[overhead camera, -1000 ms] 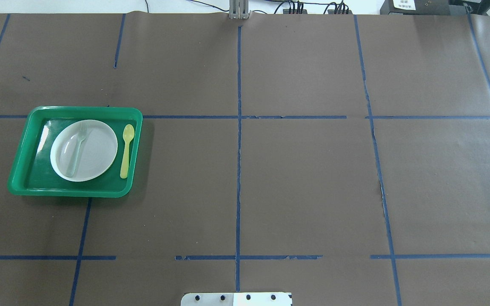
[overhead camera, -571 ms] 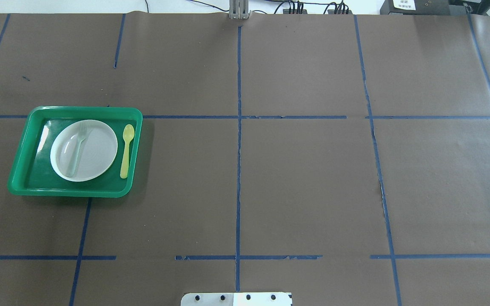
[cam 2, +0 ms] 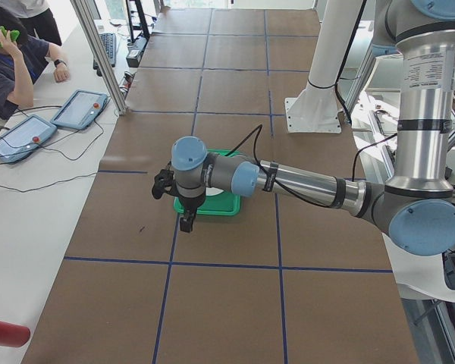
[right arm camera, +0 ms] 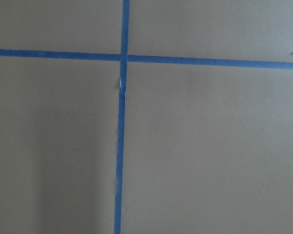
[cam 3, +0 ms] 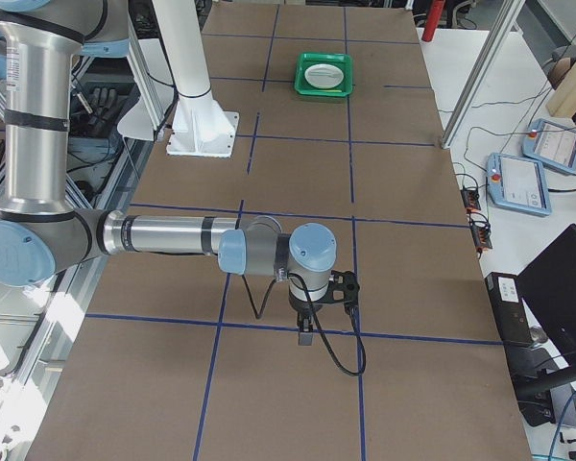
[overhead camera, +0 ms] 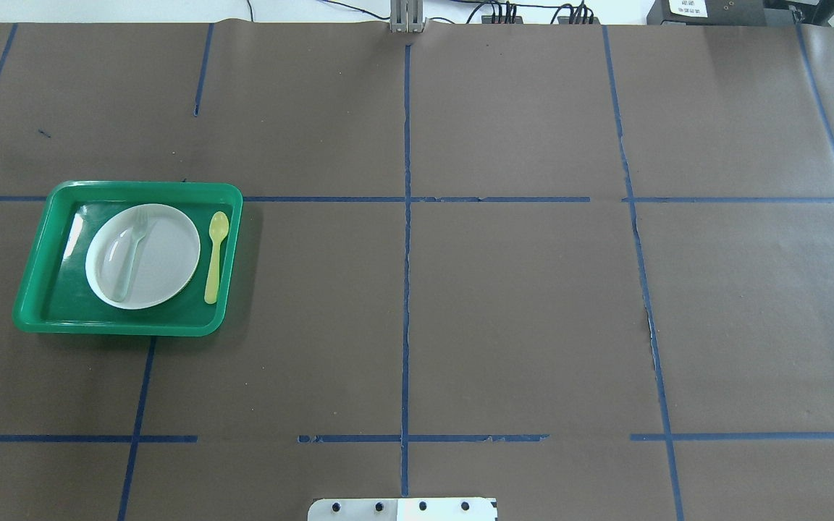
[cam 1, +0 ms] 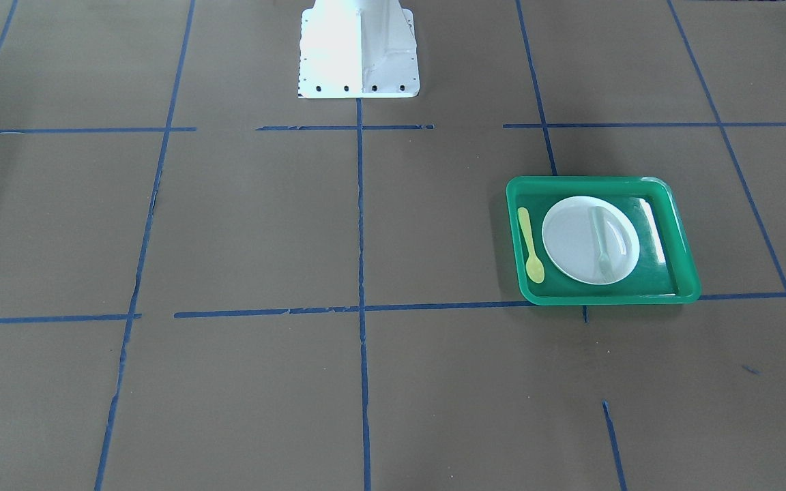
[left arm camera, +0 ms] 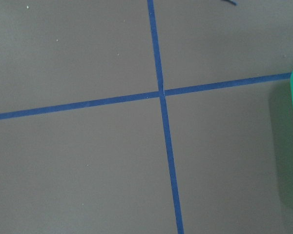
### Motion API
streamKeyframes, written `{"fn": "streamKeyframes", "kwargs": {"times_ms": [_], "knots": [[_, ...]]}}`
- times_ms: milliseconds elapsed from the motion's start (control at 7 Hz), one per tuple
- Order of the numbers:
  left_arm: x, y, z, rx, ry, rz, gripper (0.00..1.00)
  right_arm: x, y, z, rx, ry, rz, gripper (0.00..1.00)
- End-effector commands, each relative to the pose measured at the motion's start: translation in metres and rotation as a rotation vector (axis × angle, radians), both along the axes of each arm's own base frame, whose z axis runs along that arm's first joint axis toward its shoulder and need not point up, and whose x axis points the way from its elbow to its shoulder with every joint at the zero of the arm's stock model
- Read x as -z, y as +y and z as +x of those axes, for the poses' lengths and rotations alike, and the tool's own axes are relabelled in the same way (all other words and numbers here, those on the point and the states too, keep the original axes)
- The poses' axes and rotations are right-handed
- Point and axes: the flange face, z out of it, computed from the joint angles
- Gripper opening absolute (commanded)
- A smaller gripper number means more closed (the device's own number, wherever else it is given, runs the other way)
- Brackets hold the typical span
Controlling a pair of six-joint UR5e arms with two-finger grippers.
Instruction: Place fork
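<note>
We saw the fork lying on the white plate in the green tray, with its tines toward 12 o'clock in the overhead view. We judged the left gripper, near the tray, closer than the right gripper. We could not tell whether either's jaws were open or closed.

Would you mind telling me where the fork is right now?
In the overhead view the fork lies on the plate in the tray at the left of the table, with the spoon just right of the plate.

Green tray with white plate and yellow spoon inside, on blue-taped brown table.
</note>
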Motion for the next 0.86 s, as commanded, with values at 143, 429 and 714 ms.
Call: {"fn": "streamKeyframes", "kwargs": {"times_ms": [143,429,714], "knots": [[0.096,0.012,0.171,0.032,0.08,-0.161,1.0,0.0,0.0,0.0,0.001,0.0,0.001,1.0],[0.073,0.017,0.261,0.061,-0.002,-0.142,1.0,0.0,0.0,0.0,0.001,0.0,0.001,1.0],[0.026,0.018,0.297,0.065,0.042,-0.141,1.0,0.0,0.0,0.0,0.001,0.0,0.001,1.0]]}}
